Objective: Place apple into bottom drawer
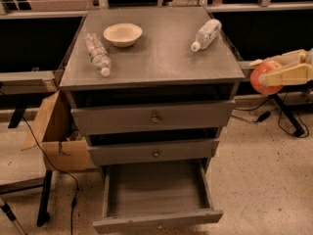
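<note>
At the bottom of the frame, the shallow grey wooden bottom drawer (156, 192) stands open. At mid-right, my beige two-finger gripper (261, 71) is clamped on the round red-orange apple (257, 79) (carry step, I judge); next, swing it left and down.

Apple (261, 78) in end effector (257, 72), right of cabinet (156, 58), bottom drawer (156, 192) lowest
</note>
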You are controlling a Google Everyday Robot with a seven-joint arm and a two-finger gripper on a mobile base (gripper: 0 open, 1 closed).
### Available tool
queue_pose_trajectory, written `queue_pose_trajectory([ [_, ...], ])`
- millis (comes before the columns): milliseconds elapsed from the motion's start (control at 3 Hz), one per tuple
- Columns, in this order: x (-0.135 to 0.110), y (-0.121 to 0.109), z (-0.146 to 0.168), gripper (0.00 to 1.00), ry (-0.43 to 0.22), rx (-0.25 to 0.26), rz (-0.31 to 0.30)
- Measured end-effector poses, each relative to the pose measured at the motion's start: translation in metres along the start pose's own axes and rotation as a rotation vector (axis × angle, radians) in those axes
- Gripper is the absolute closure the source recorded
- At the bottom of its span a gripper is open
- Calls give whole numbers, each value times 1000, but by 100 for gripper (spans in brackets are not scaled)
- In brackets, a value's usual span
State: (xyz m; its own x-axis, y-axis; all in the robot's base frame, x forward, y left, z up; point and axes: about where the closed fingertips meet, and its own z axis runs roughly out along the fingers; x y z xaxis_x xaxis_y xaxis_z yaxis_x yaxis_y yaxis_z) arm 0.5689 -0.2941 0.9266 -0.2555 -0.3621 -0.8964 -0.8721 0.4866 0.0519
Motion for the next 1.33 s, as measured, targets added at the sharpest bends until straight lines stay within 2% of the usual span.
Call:
queue_pose_trajectory([
  [333,-12,30,-5,100,-77,19,-43],
  [667,-12,60,-19,100,-150,125,-74],
  [1000,25,77,-17,100,-167,236,-23],
  [1333,81,88,32,100,-119,262,54],
])
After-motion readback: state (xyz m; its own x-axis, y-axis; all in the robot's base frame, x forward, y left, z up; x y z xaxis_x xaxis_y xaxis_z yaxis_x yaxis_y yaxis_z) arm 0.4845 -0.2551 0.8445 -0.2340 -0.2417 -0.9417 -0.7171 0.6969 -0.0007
